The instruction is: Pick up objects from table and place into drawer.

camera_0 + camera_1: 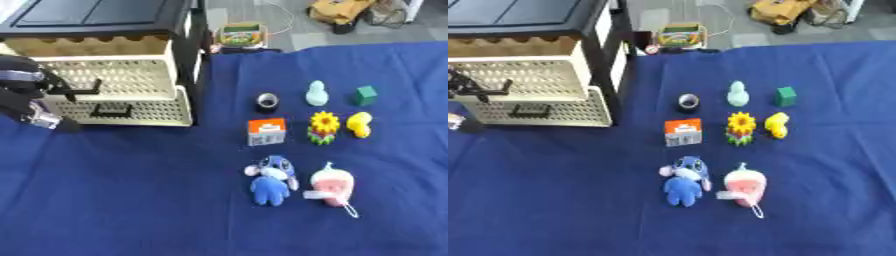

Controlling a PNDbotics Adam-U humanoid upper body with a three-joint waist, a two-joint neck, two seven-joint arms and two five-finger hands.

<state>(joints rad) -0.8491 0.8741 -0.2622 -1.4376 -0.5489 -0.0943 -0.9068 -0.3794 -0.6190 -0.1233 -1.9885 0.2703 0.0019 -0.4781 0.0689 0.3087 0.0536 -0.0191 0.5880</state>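
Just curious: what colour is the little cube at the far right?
Green; the cube shows best in the left eye view.

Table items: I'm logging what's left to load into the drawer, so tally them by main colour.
Blue: 1, plush toy
Pink: 1, plush
Yellow: 2, flower, duck
Green: 1, cube
Pale teal: 1, figure
Orange: 1, box
Black: 1, tape roll
Total: 8

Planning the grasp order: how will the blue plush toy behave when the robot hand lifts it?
The blue plush toy looks soft and stuffed, so it will probably squash and feel light. Its limbs may dangle. Lying flat on the cloth, it seems unlikely to roll.
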